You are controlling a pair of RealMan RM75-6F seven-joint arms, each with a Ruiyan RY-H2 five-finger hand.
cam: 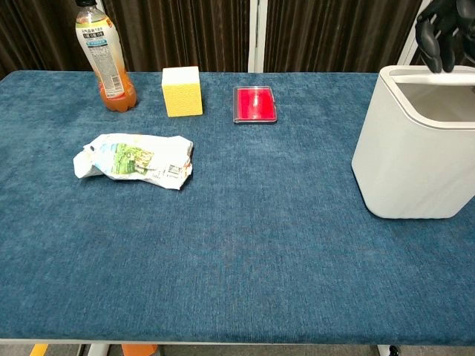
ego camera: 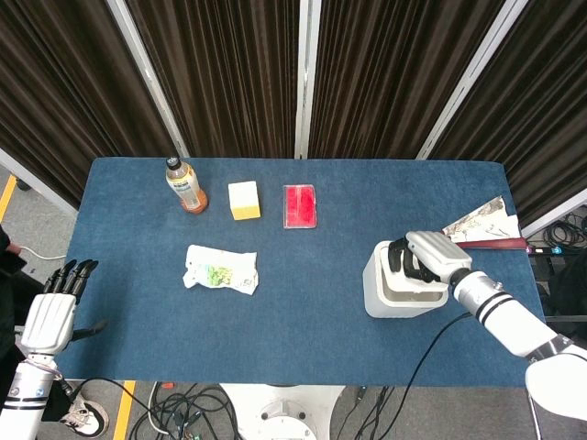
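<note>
One white bin (ego camera: 385, 295), inside unclear; right hand (ego camera: 417, 259) fingers pressed on its half-closed lid; left hand (ego camera: 53, 312) spread.

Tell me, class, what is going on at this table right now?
The right hand is pushing shut the lid of the white bin at the right side of the blue table, fingers against the moving lid. The left hand hangs off the table's left edge, fingers apart, holding nothing. A drink bottle, yellow block, red box and crumpled wrapper lie untouched.

White bin (cam: 415, 148) cut by chest-view right edge; right robot hand (cam: 439, 33) partly out of frame.
</note>
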